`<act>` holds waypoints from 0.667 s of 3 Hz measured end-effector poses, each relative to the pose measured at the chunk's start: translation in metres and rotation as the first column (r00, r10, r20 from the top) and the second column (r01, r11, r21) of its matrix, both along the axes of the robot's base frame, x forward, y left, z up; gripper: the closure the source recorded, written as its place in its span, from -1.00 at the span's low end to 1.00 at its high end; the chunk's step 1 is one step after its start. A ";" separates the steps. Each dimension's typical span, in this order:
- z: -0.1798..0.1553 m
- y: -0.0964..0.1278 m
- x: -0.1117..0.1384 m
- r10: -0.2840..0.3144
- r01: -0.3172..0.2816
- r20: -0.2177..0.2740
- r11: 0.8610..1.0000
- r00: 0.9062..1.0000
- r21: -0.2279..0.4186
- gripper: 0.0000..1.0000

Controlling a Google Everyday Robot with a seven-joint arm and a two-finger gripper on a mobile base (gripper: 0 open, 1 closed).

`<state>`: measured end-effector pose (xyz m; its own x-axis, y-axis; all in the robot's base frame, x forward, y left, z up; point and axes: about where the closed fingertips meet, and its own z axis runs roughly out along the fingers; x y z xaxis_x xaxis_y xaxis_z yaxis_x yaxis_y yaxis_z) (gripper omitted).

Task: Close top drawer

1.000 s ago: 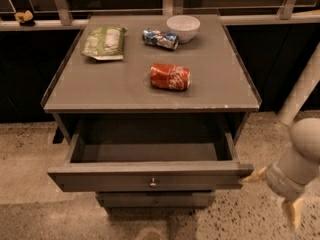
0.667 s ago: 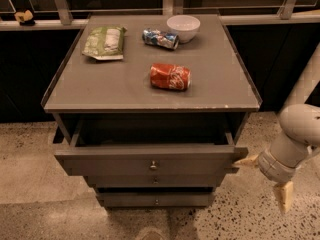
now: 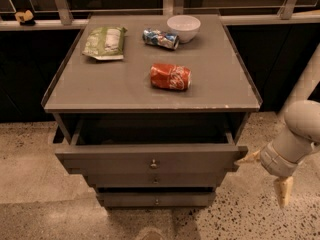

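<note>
The top drawer [image 3: 150,158] is a wide grey front with a small round metal knob [image 3: 154,163]. It stands partly pulled out under the cabinet top [image 3: 125,91], with a dark gap showing behind its front. My gripper [image 3: 266,175] is at the drawer's right end, low on the right side. It is open and empty, its two pale fingers spread apart. One fingertip [image 3: 248,158] is at the drawer front's right corner; the other [image 3: 283,191] points down at the floor.
On the cabinet top lie a red can [image 3: 171,76], a blue can [image 3: 160,38], a white bowl [image 3: 183,27] and a green bag [image 3: 105,42]. Two narrower drawer fronts [image 3: 156,180] sit below. Speckled floor [image 3: 30,184] surrounds the cabinet; a dark railed wall stands behind.
The top drawer has slid inward and sticks out less than before. My gripper has moved in along the drawer's right end.
</note>
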<state>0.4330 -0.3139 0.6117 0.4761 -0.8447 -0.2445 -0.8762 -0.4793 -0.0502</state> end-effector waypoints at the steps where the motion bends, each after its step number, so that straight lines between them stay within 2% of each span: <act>1: 0.007 -0.003 0.015 -0.016 0.016 0.027 1.000 1.000 0.008 -1.00; 2: 0.021 -0.006 0.047 -0.038 0.037 0.067 0.999 0.997 0.025 -1.00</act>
<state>0.4804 -0.3204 0.6324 0.4602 -0.8567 -0.2331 -0.8878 -0.4440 -0.1211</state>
